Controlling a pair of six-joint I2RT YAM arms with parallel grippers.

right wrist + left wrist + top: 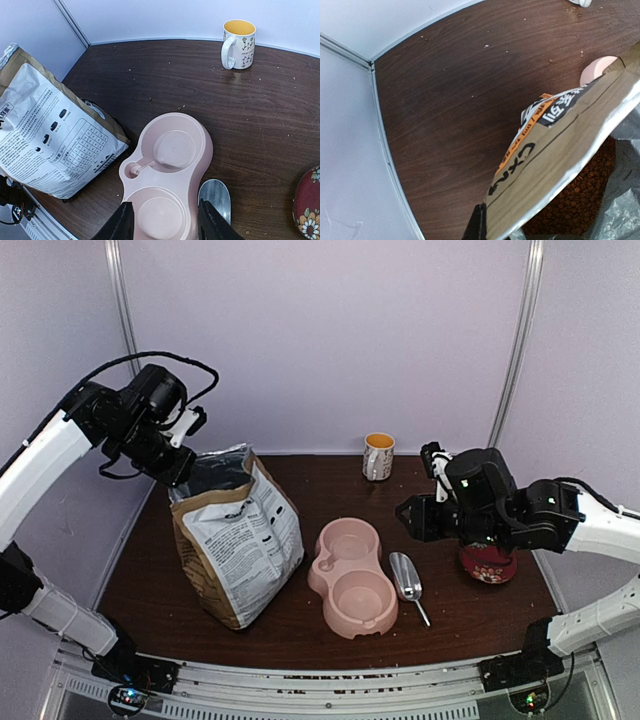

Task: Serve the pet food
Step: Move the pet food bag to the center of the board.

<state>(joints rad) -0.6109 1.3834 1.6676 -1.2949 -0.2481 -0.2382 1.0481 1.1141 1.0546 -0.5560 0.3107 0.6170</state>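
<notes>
The pet food (585, 192) shows as reddish-brown pellets inside the open brown paper bag (240, 540), which stands at the table's left. My left gripper (186, 466) is shut on the bag's top rim (555, 165); in the left wrist view a dark finger (479, 224) presses the paper's outer face. A pink double bowl (350, 575) sits mid-table, both wells bare. My right gripper (412, 516) hangs open above the bowl's right side, holding nothing. In the right wrist view its fingers (122, 226) straddle the bowl's near well (165, 215).
A metal scoop (405, 578) lies just right of the bowl, also in the right wrist view (215, 196). A white mug (378, 455) stands at the back. A red floral dish (488, 565) sits under the right arm. Crumbs dot the dark wood.
</notes>
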